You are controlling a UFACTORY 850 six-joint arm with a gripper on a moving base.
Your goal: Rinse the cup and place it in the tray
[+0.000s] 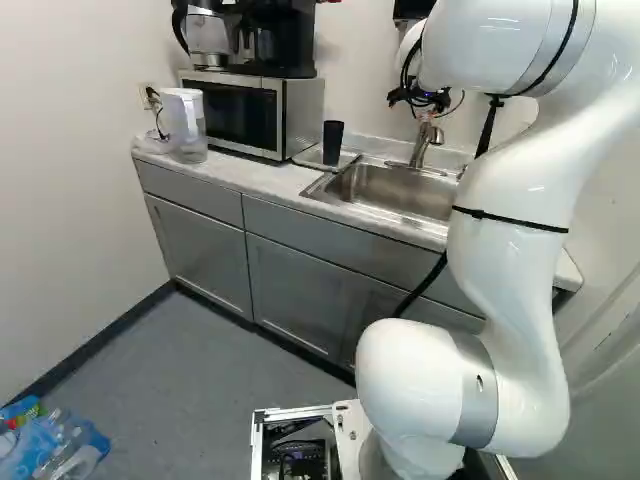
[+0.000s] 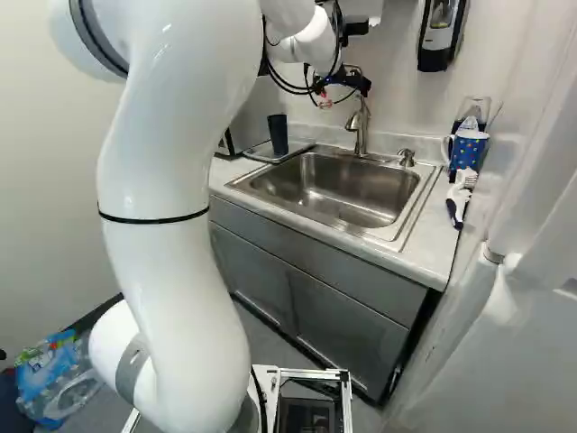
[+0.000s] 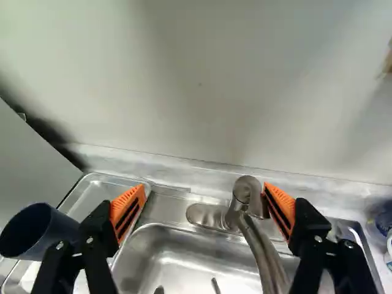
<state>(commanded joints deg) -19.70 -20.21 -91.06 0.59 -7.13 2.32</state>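
one claw (image 1: 428, 108), released: its two fingers stand wide apart, one orange pad (image 3: 125, 211) on each, and neither grips a thing. one curved faucet (image 3: 260, 245) shows ahead of the gap, overlapped by one fingertip in the wrist view; touching or apart, cannot tell.

outward: one sink (image 2: 392, 236), one basin, let into the surface (image 1: 240, 182). one soap pump (image 2: 406, 159) by its rim, on the faucet side.

one dark cup (image 1: 333, 143), well outside the fingers, on the one tray (image 1: 309, 160) just beside the sink. cup upright, mouth up, long axis vertical, wider at the mouth than the foot. contents hidden.

past the tray, one microwave (image 1: 293, 118) with one coffee maker (image 1: 285, 42) on top; one pitcher (image 1: 185, 125) beside it. at the right of the right base view, one patterned mug (image 2: 468, 152) and one wall dispenser (image 2: 439, 36). on the floor, wrapped bottles (image 1: 62, 445), too jumbled to count.
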